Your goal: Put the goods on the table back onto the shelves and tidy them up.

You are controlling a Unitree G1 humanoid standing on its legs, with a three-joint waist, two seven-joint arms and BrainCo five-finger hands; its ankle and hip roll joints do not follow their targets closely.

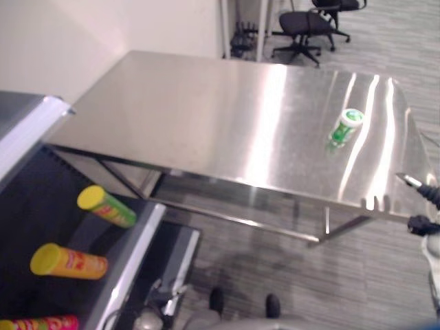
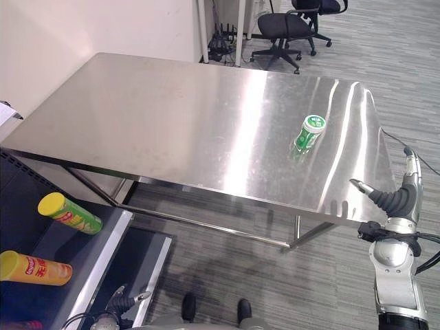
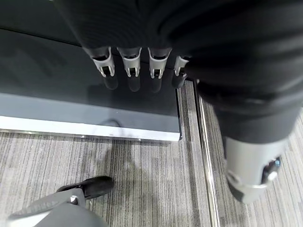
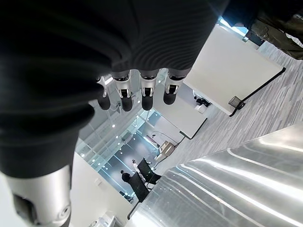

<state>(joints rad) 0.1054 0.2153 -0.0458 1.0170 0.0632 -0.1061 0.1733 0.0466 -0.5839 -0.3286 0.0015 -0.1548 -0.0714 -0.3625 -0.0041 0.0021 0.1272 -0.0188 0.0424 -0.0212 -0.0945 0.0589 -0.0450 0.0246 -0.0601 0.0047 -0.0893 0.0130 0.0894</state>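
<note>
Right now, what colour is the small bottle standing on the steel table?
Green with a white cap, best seen in the right eye view.

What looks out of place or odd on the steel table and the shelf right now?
One small green bottle with a white cap stands upright near the right end of the stainless steel table, not yet shelved. On the dark shelf to the left, a green tube with a yellow lid and an orange tube with a yellow lid stand upright.

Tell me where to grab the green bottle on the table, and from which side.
Grip the green bottle round its green body, below the white cap. It stands upright on the steel table, cap up, so come from the right side with fingers across its width. The right hand, beside the table's near right corner, is probably nearer.
</note>
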